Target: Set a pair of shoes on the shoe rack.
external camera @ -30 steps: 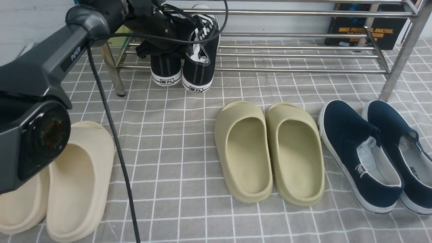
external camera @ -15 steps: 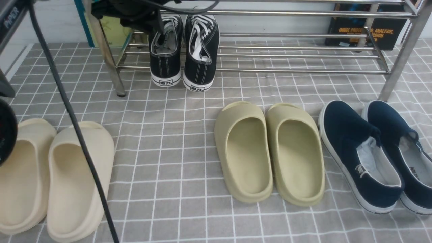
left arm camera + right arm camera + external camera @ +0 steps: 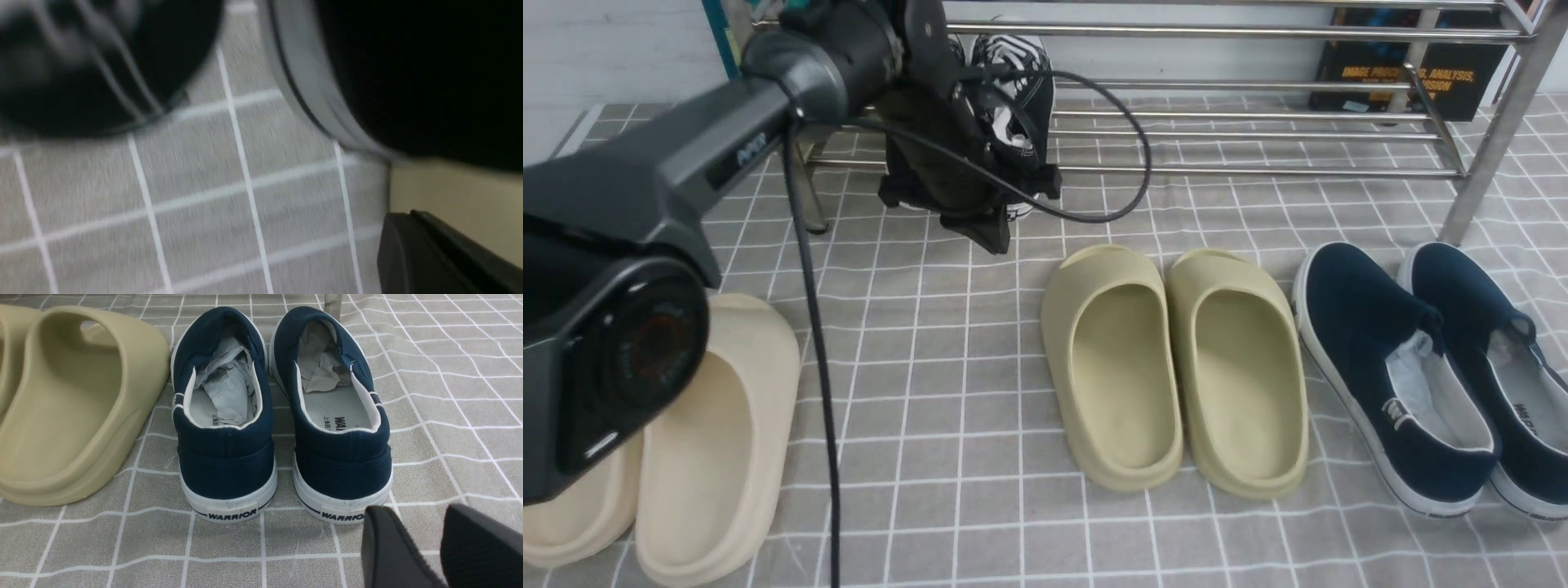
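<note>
Left tool (image 3: 992, 237), closed, has swung back before black sneakers (image 3: 1017, 98) on rack (image 3: 1258, 170); right tool (image 3: 425, 539) slightly open.

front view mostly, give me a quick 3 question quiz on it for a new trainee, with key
1. Multiple choice: which pair lies nearest the robot's right edge of the front view? a) beige slides b) navy slip-ons c) olive slides
2. True or false: the left gripper is reaching over the navy slip-ons.
3. Fill in: the black lace-up sneakers rest on the lower bars of the ____.

Key: 1. b, the navy slip-ons. 2. False, the left gripper is at the black lace-up sneakers. 3. Shoe rack.
</note>
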Action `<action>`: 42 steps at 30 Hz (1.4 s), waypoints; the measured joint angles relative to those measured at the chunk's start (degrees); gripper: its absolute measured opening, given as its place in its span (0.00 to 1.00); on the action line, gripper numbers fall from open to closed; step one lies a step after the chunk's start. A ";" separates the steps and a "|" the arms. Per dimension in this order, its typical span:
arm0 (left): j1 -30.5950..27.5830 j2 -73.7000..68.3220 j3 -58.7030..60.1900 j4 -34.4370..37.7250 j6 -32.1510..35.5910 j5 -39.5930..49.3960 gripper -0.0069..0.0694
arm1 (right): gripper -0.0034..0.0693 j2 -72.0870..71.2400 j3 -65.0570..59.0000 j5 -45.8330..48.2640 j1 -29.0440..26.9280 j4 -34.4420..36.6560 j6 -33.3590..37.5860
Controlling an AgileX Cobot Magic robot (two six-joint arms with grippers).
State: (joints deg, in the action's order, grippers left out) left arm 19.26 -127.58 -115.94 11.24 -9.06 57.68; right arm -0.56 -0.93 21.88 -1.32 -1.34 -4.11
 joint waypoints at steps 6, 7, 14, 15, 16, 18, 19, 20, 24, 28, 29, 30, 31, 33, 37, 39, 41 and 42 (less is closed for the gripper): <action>0.01 -0.13 0.00 -0.59 -4.43 -6.46 0.07 | 0.38 0.00 0.00 0.00 0.00 0.00 0.00; 0.01 -0.13 -0.14 -0.54 -4.66 -7.09 0.07 | 0.38 0.00 0.00 0.00 0.00 0.00 0.00; -0.04 -0.13 -0.80 -2.95 -7.16 -10.74 0.07 | 0.38 0.00 0.00 0.00 0.00 0.00 0.05; -0.04 -0.24 -0.86 -3.16 -7.45 -10.78 0.07 | 0.38 0.00 0.00 0.00 0.00 0.00 0.05; -0.04 -0.37 -0.92 -3.21 -7.63 -10.63 0.07 | 0.38 0.00 0.00 0.00 0.00 0.00 -0.01; -0.04 -0.40 -0.92 -3.33 -7.82 -10.06 0.07 | 0.38 0.00 0.00 0.00 0.00 0.00 -0.05; -0.04 -0.11 -0.96 -3.40 -7.82 -8.90 0.07 | 0.38 0.00 0.00 0.00 0.00 0.00 -0.05; -0.04 0.25 -0.96 -3.40 -7.82 -7.97 0.07 | 0.38 0.00 0.00 0.00 0.00 0.00 -0.05; -0.04 5.10 -0.96 -4.56 -6.02 -2.00 0.07 | 0.38 0.00 0.00 0.00 0.00 0.00 -0.05; -0.04 13.70 -0.96 -7.95 -4.92 4.28 0.07 | 0.38 0.00 0.00 0.00 0.00 0.00 -0.05; -0.04 17.10 -0.96 -9.37 -4.79 6.30 0.07 | 0.38 0.00 0.00 0.00 0.00 0.00 -0.05; -0.04 20.00 -0.96 -10.57 -4.77 7.91 0.07 | 0.38 0.00 0.00 0.00 0.00 0.00 -0.05; -0.04 21.79 -0.96 -11.24 -4.72 9.11 0.07 | 0.38 0.00 0.00 0.00 0.00 0.00 -0.05; -0.04 26.04 -0.54 -12.59 -4.72 10.47 0.07 | 0.38 0.00 0.00 0.00 0.00 0.00 -0.05; -0.04 41.02 5.63 -15.61 -4.83 12.14 0.07 | 0.38 0.00 0.00 0.00 0.00 0.00 -0.05; -0.04 47.91 11.61 -16.05 -5.78 11.79 0.07 | 0.38 0.00 0.00 0.00 0.00 0.00 -0.05; -0.04 53.48 17.05 -16.19 -6.81 11.08 0.07 | 0.38 0.00 0.00 0.00 0.00 0.00 -0.05; -0.04 54.18 17.78 -16.24 -6.93 11.08 0.07 | 0.38 0.00 0.00 0.00 0.00 0.00 -0.05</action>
State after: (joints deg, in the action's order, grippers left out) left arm 19.22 -73.40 -98.15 -4.99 -16.00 68.76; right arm -0.56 -0.93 21.88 -1.32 -1.34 -4.17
